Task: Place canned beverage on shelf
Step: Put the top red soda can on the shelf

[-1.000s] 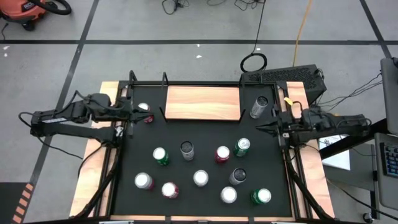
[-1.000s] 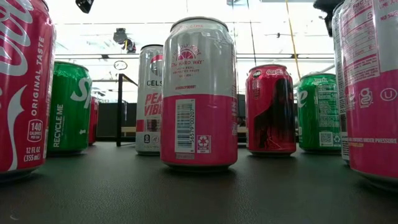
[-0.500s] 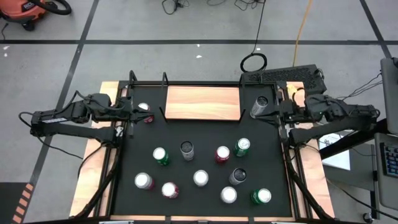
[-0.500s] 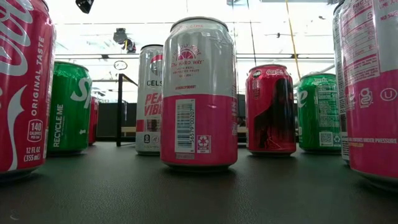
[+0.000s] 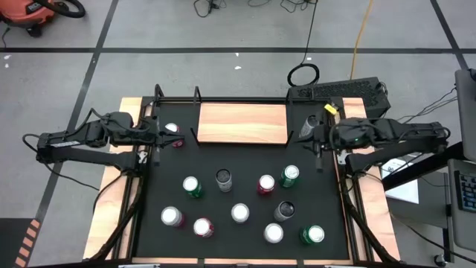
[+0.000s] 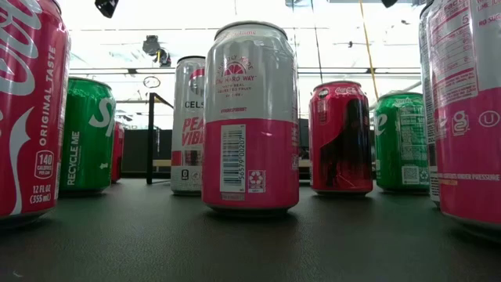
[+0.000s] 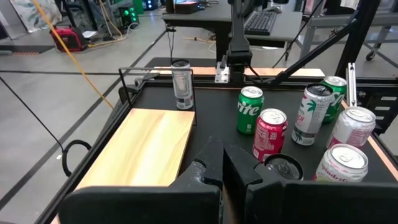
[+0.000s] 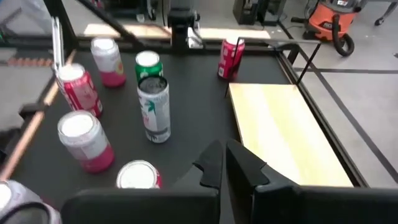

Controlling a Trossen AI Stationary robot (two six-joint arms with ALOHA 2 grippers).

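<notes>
While the wooden shelf (image 5: 242, 123) lay bare at the mat's far edge, we found the right gripper (image 5: 315, 141) clenched on nothing, just beside a grey can (image 5: 309, 128) near the shelf's right end. The left gripper (image 5: 161, 137) was likewise pinched empty next to a red can (image 5: 173, 133), perhaps touching it. Ten more cans stood on the black mat (image 5: 245, 186).
</notes>
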